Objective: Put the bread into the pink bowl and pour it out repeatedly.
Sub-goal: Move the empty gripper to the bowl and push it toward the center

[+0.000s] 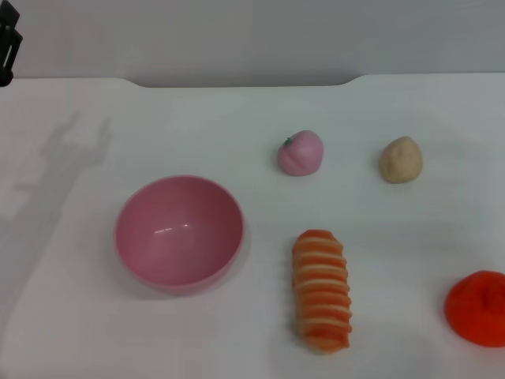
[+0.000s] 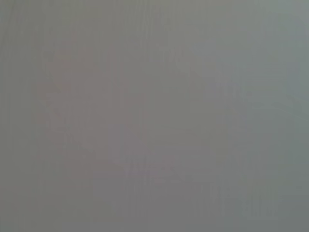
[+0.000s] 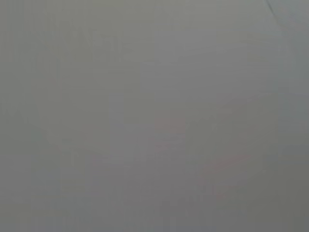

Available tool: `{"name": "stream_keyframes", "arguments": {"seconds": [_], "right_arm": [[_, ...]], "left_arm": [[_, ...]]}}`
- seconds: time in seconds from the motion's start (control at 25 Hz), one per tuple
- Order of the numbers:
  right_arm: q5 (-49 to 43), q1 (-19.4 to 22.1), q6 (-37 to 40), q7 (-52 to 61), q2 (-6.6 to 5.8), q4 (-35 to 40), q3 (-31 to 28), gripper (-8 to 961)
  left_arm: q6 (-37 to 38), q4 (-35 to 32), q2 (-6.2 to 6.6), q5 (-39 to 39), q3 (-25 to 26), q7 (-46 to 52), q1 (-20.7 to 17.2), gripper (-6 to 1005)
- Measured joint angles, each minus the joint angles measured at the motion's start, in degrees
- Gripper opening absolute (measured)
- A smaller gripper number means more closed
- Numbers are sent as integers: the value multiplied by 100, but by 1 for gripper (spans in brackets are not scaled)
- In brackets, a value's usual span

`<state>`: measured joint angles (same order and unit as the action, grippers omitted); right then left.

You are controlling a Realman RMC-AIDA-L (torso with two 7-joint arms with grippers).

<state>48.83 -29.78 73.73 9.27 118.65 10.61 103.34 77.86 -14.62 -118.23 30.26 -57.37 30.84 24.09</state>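
Observation:
The pink bowl [image 1: 179, 234] stands upright and empty on the white table, left of centre in the head view. The bread [image 1: 321, 289], an orange-red ridged loaf with cream stripes, lies on the table just right of the bowl, lengthwise toward me, apart from it. A black part of my left gripper [image 1: 7, 47] shows at the far upper left edge, high and well away from both; its shadow falls on the table left of the bowl. My right gripper is out of view. Both wrist views show only plain grey.
A small pink peach-like fruit [image 1: 301, 152] and a round beige lump [image 1: 401, 160] lie behind the bread. An orange-red crinkly blob [image 1: 478, 307] lies at the right edge. The table's [image 1: 237, 118] back edge runs along the top.

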Motion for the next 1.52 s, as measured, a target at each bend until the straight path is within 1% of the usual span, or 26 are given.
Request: {"name": "stream_keyframes", "arguments": {"seconds": [0.36,0.52,0.64,0.72,0.84,0.96,1.0,1.08,1.16,1.32,1.44,1.52], "right_arm": [[-13,11,-41,-4,1,3,1,521],[-52,7,-129,-4,4,3,3,520],[-56,0,-155,-4,6,3,42,520],[-60,-1,-188,-4,9,3,67,520],[-64,0,-305,-4,15,-2,72,520],[-64,-4,-435,-4,17,-20,72,520],[-64,-4,-478,-4,17,-24,72,520],[-64,-8,-528,-20,18,-51,71,520],[-64,-13,-570,-44,18,-79,71,521],[-64,-20,-599,-53,18,-111,71,521],[-64,-24,-600,-55,18,-115,71,521],[-63,-24,-600,-55,14,-115,71,521]], "left_arm": [[-95,-12,16,-3,-1,31,39,558],[-199,-86,35,7,-32,227,48,558],[-645,-399,62,77,-179,658,-9,558],[-1112,-762,90,187,-403,1006,-98,559],[-1847,-1524,112,591,-705,1614,-307,559],[-2376,-2366,111,1207,-800,2311,-519,558],[-2525,-2701,112,1552,-807,2720,-595,558],[-2647,-3150,143,2080,-809,3448,-682,557],[-2693,-3662,229,2758,-801,4446,-754,557],[-2665,-4499,391,4049,-747,6010,-815,558],[-2631,-5039,500,4987,-743,6994,-804,559],[-2433,-5371,620,5740,-728,7903,-731,559]]}}
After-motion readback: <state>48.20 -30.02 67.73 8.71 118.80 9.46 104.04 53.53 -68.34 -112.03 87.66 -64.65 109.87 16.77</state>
